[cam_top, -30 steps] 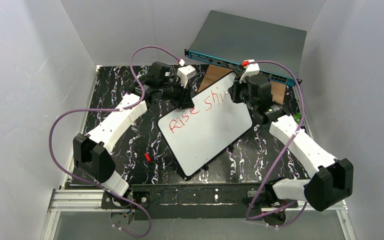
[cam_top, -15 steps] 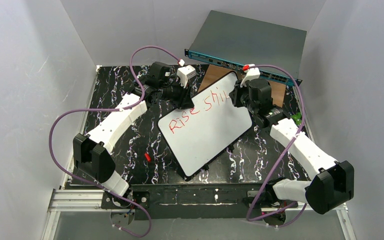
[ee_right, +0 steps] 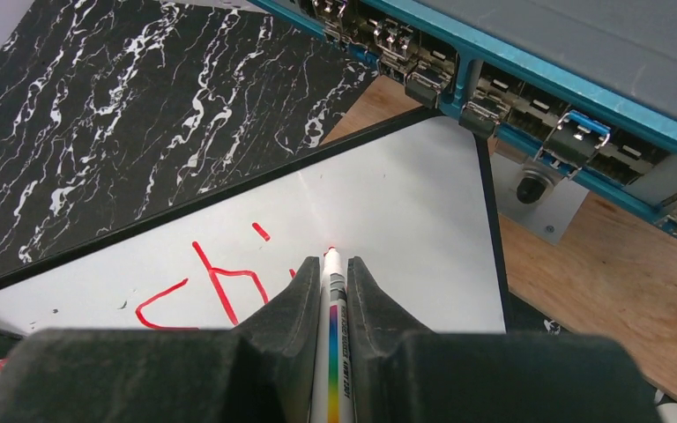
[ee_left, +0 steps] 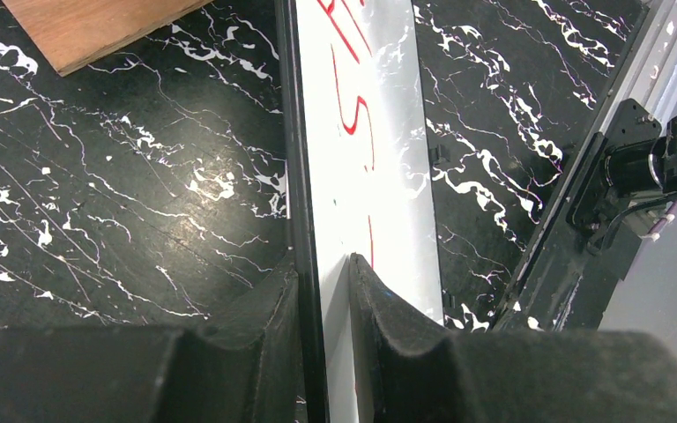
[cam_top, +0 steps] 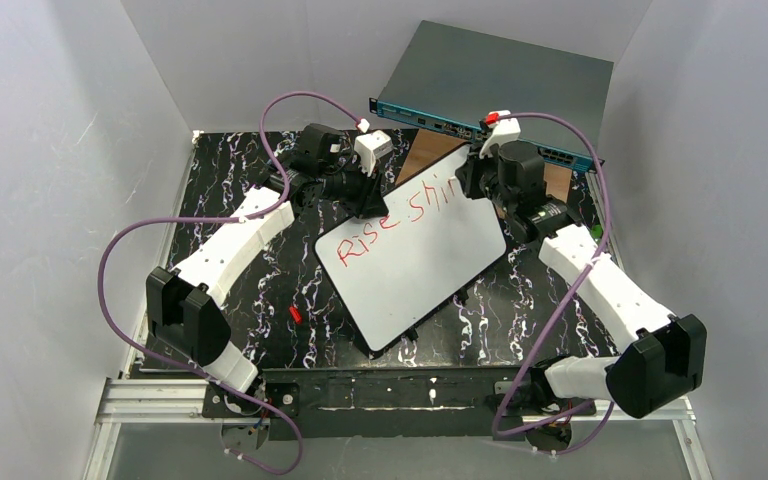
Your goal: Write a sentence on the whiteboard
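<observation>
Writing "shine" appears to be the step in hand: the right gripper point(ee_right: 328, 264) pinches a marker point(ee_right: 333, 335), its tip on or just above the whiteboard point(ee_right: 405, 203) ahead of the fingers. The left gripper point(ee_left: 322, 273) clamps the whiteboard's edge. The sentence point(cam_top: 395, 213), in red, reads "Rise shi" and a partly drawn "n" at the tip. The "n" is already begun and calls for light, steady contact.

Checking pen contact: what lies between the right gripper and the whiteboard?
A marker clamped in the right gripper, red tip at the whiteboard; seen in right wrist view.
</observation>
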